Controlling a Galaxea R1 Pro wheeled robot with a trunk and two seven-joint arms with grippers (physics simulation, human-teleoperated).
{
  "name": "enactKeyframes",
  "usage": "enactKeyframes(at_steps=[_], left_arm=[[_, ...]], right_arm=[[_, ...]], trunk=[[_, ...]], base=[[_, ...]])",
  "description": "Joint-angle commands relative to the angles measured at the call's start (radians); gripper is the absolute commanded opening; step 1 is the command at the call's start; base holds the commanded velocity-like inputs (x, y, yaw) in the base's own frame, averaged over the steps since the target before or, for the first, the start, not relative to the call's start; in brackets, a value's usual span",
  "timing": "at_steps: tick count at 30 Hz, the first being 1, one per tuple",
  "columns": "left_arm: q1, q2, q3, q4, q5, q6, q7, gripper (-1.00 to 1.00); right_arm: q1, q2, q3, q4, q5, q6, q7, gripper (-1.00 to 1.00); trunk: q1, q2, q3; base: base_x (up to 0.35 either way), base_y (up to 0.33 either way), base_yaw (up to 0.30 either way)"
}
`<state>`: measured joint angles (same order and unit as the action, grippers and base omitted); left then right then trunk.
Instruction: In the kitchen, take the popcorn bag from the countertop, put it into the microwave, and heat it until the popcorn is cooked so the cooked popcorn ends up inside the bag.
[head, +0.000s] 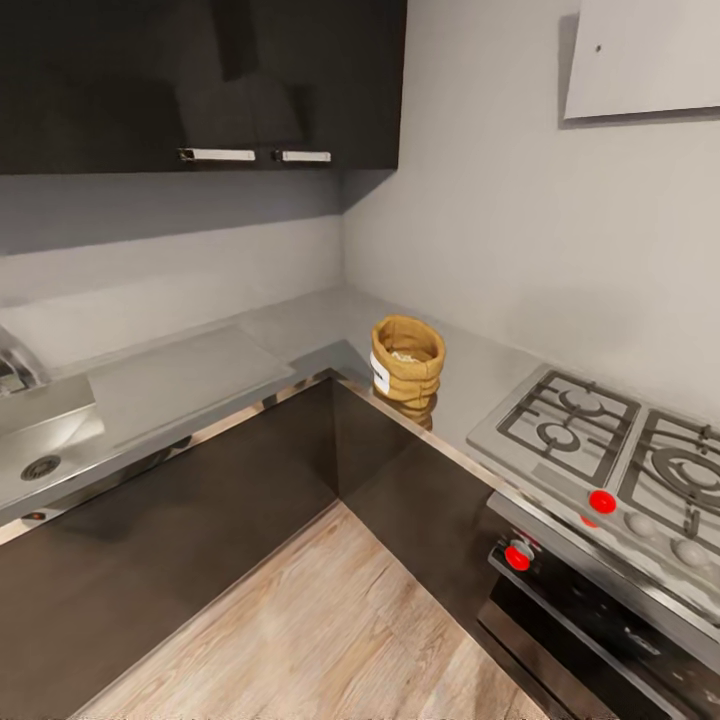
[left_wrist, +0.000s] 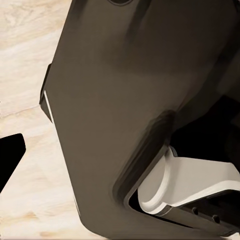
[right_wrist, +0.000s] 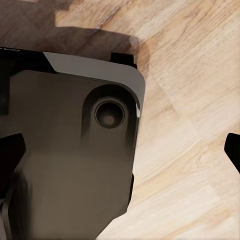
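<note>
The popcorn bag (head: 406, 361) is observed untouched on the countertop (head: 300, 330); all steps remain, and neither claw's state can be told.

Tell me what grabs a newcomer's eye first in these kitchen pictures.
A small mustard-tan paper popcorn sack stands upright, open, near the inner corner of the glossy grey L-shaped countertop. To its right, bright red round knobs sit beside a silver gas hob's dark grates.

Left wrist view: broad dark grey-brown robot shell (left_wrist: 115, 115), smooth, matte, rounded edges; pale white-grey curved part (left_wrist: 185, 182) set in recess. Right wrist view: dark rounded housing (right_wrist: 70, 150), light grey corner panel (right_wrist: 100, 67), round recessed socket (right_wrist: 108, 115). Black fingertips (right_wrist: 10, 155) at frame edges.
</note>
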<state>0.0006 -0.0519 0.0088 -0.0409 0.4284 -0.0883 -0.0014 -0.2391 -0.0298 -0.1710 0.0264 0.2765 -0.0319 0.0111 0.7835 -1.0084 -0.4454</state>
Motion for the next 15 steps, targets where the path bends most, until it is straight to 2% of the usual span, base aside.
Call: enactKeyframes(at_steps=[1,15], left_arm=[[0.000,0.000,0.000,-0.001,0.005,-0.002,0.000,1.00],[0.000,0.000,0.000,-0.001,0.004,-0.002,0.000,1.00]], right_arm=[[-0.001,-0.001,-0.009,0.003,0.009,-0.003,0.001,1.00],[-0.001,-0.001,-0.009,0.003,0.010,-0.007,0.001,1.00]], trunk=[[0.000,-0.001,-0.002],[0.000,-0.001,-0.025]], base=[[0.000,0.000,0.000],[0.000,0.000,0.000]])
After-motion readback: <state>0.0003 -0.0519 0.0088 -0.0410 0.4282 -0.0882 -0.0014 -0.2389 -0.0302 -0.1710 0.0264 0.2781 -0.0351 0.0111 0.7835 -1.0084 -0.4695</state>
